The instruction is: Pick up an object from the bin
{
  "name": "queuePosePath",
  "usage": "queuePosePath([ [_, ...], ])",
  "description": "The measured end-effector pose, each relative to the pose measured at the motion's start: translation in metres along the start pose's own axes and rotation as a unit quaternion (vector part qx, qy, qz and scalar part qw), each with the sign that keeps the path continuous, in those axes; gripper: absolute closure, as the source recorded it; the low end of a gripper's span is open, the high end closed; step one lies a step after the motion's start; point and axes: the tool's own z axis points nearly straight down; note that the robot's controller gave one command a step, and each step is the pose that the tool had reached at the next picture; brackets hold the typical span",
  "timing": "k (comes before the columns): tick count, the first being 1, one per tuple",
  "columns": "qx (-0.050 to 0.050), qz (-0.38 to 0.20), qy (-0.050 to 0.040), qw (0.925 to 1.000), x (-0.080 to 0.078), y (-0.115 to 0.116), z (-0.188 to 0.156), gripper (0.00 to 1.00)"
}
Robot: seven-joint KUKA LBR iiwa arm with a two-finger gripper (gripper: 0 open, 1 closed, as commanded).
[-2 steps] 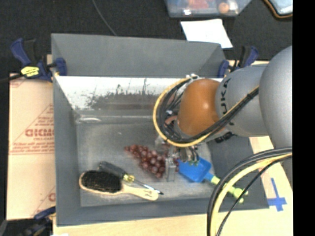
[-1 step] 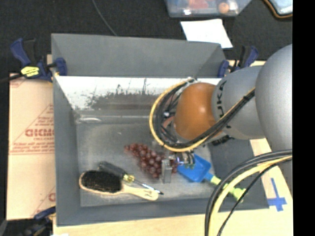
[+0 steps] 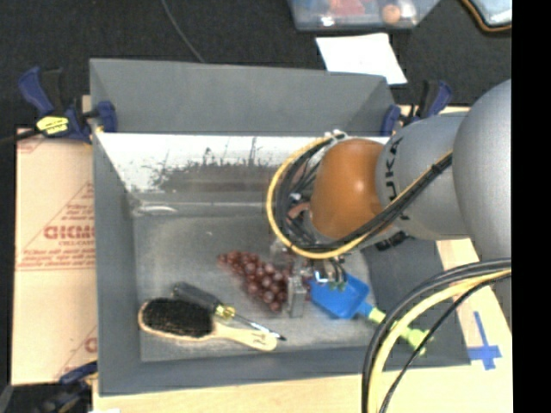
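Lying on the floor of the grey metal bin: a bunch of dark red grapes near the middle and, nearer the right wall, a blue plastic piece with a yellow-green stem. Along the front edge toward the left corner, a cream-handled hairbrush with black bristles, touching a small black piece just behind it.

I see a bunch of grapes, dark red, lying flat on the bin floor just below the frame's centre. Just right of it lies a blue plastic tool, its yellow-green handle pointing lower right.
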Motion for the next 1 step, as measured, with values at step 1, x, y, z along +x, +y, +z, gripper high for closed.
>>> queuePosePath([
  [1,0.000,0.002,-0.0042,1.0000,0.0035,0.0057,-0.0001,0.00],
])
